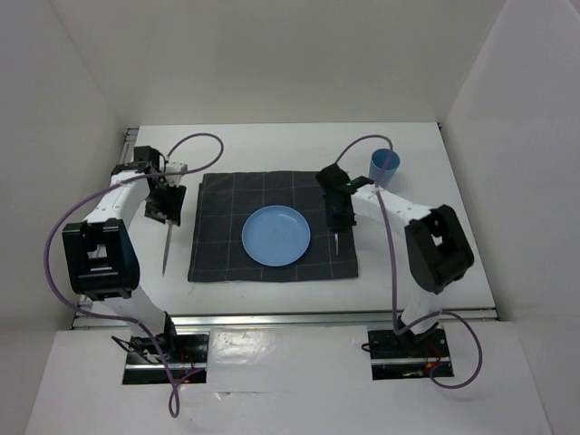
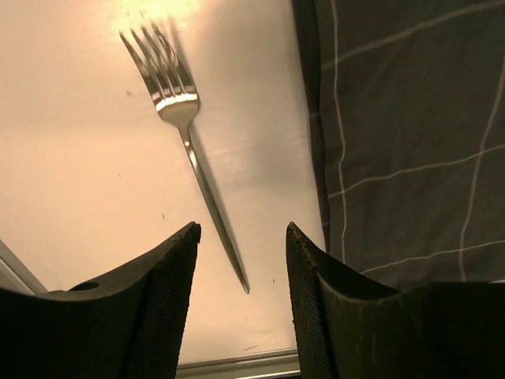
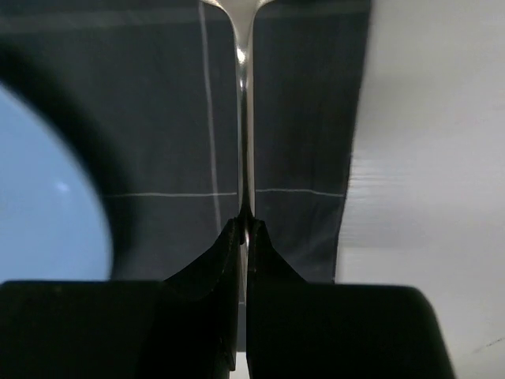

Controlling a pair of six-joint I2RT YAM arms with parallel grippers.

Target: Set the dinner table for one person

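Closest to your right wrist lens, the right gripper is pinching a slim metal utensil, type undetermined, over the right margin of the dark checked cloth, beside the blue plate. Your dinner table spans the workspace under both arms, with cloth and plate at its centre. The fork lies on bare tabletop just left of the cloth, with the left gripper spread above its handle, not touching. A blue cup stands near the cloth's far right corner. Assessment: plate and cup look placed; you have the held utensil to set down and the fork to pick up and place.
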